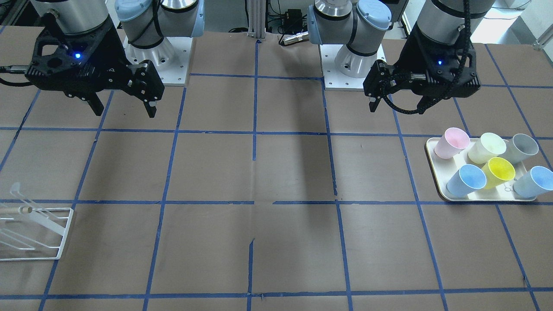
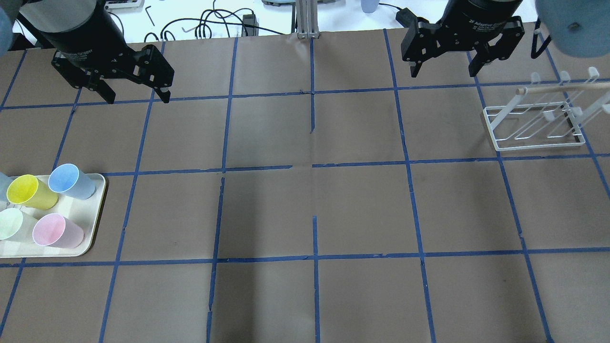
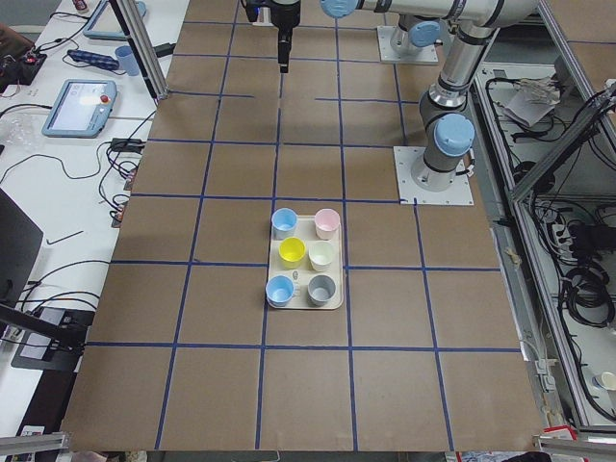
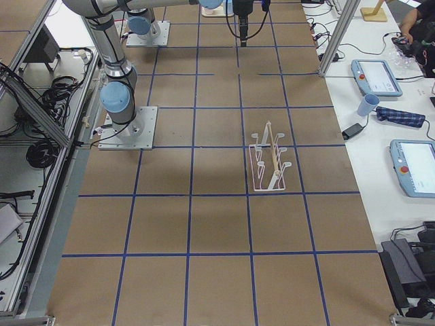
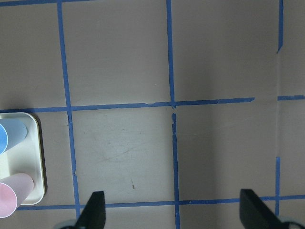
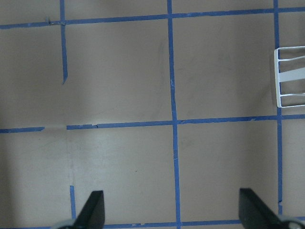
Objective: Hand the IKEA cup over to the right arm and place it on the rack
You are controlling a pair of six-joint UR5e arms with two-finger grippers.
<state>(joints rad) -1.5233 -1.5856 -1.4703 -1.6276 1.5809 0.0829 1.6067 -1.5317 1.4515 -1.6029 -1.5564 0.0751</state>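
Overhead exterior view puts the task at its very start, as I read it. The IKEA cup (image 2: 29, 191) sits in the cream tray (image 2: 95, 214) at the left end of the bench (image 2: 267, 209). It is packed among other cups, with a blue cup (image 2: 71, 181) just beside it and a pink cup (image 2: 57, 231) near. The left claw (image 2: 138, 99) hangs above the bench, well apart from the tray, its fingers spread wide and holding nothing. The right claw (image 2: 443, 74) is likewise released and empty, hovering near the rack (image 2: 533, 126), which carries no cup at the bench's right end. None of the job looks done. The pick-up by the left claw, the hand-over to the right claw and the setting of the cup on the rack are all left to do. The crowded tray will probably make that first grasp the fiddly part.
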